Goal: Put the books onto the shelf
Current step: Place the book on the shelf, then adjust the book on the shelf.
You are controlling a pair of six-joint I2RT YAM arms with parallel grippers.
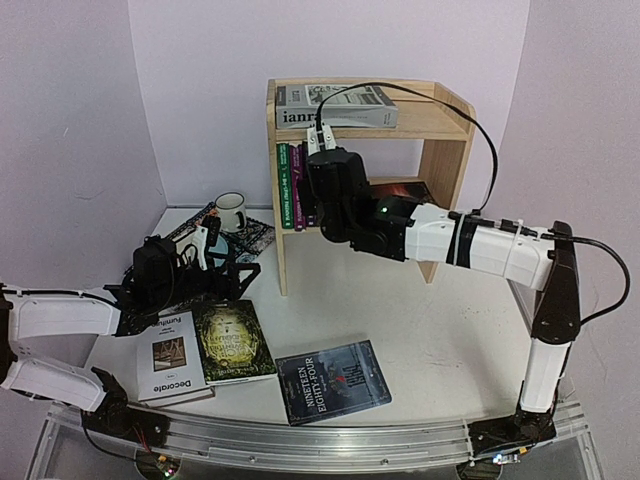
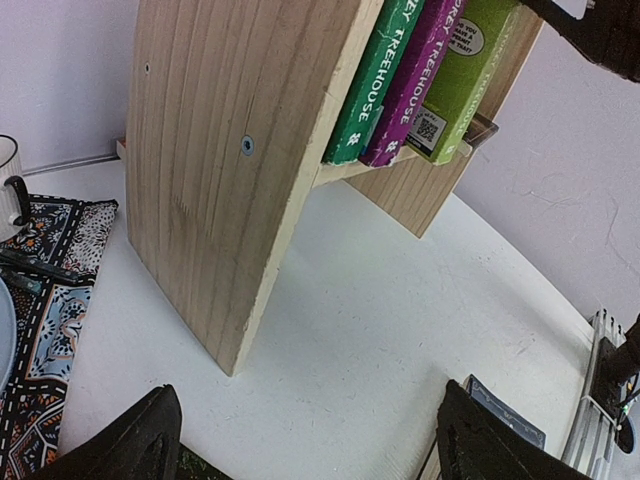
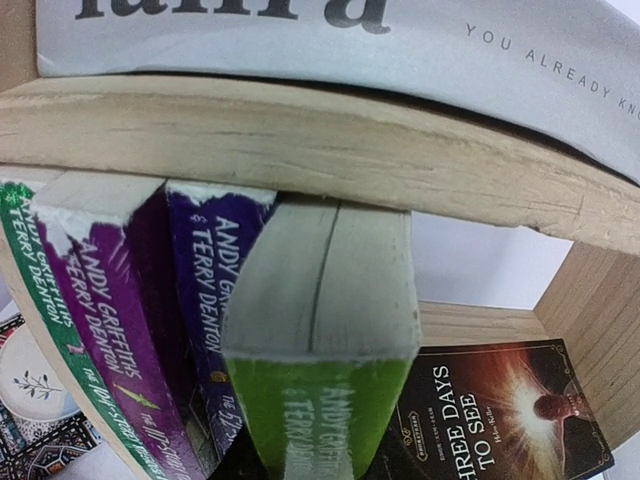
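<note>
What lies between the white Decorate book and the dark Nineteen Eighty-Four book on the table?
A dark green-and-gold book, lying flat; the top view shows it.

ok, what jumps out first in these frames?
The right gripper is at the lower tier of the shelf, holding a bright green book standing beside the purple books. Then three books lying flat near the front of the table, Nineteen Eighty-Four rightmost.

Right wrist view:
- grey book (image 3: 330, 40): title cropped by the top edge.
- bright green book (image 3: 320, 400): blurred, runs off the bottom; only the fingertips in sight, one on each side of it.
- "Three Days to See" book (image 3: 500, 410): cut at the bottom.

Left wrist view:
- right gripper (image 2: 598, 30): clipped by the top-right corner.
- mug (image 2: 10, 185): cut by the left edge.
- dark book corner (image 2: 505, 410): title hidden.

Top view:
- patterned mat (image 1: 255, 235): partly behind the left arm (image 1: 150, 275).
</note>
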